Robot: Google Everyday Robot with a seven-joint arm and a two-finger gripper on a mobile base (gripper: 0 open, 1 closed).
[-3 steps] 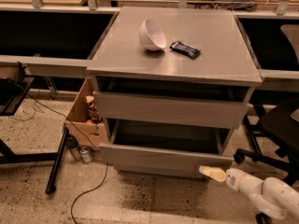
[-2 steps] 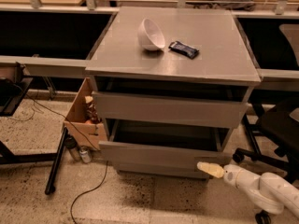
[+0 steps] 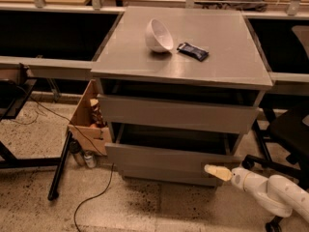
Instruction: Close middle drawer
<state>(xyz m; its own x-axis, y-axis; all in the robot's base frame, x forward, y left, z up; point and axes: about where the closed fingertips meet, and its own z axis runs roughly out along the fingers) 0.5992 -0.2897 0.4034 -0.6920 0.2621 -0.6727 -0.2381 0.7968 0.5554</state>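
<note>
A boxy grey desk [image 3: 217, 66] with a smooth, faintly glossy flat top stands in the middle of the scene on a speckled stone floor [image 3: 159, 207]. On the top, a round white bowl [image 3: 158, 35] lies tipped on its side, and just to its right lies a flat dark packet [image 3: 192, 51] with a shiny wrapper. Below the top, the tall-fronted upper drawer [image 3: 178, 115] sticks out a little. Beneath it, the middle drawer [image 3: 159, 157], wide and shallow with a plain handleless matte front, is pulled out toward the near side, its shadowed inside showing. The lowest drawer [image 3: 164, 175] sits further back under it. The gripper [image 3: 217, 171] is low at the near right, at the right end of the middle drawer's front. Its cream fingers are wide open but overlap in this view into one tapered, rounded tip pointing left, and whether that tip touches the panel cannot be told. Behind it runs the smooth white rounded arm [image 3: 270, 192]. Left of the desk leans an open brown cardboard box [image 3: 87, 124], with a thin black cable [image 3: 91, 197] on the floor. A black office chair [image 3: 289, 134] stands on the right.
</note>
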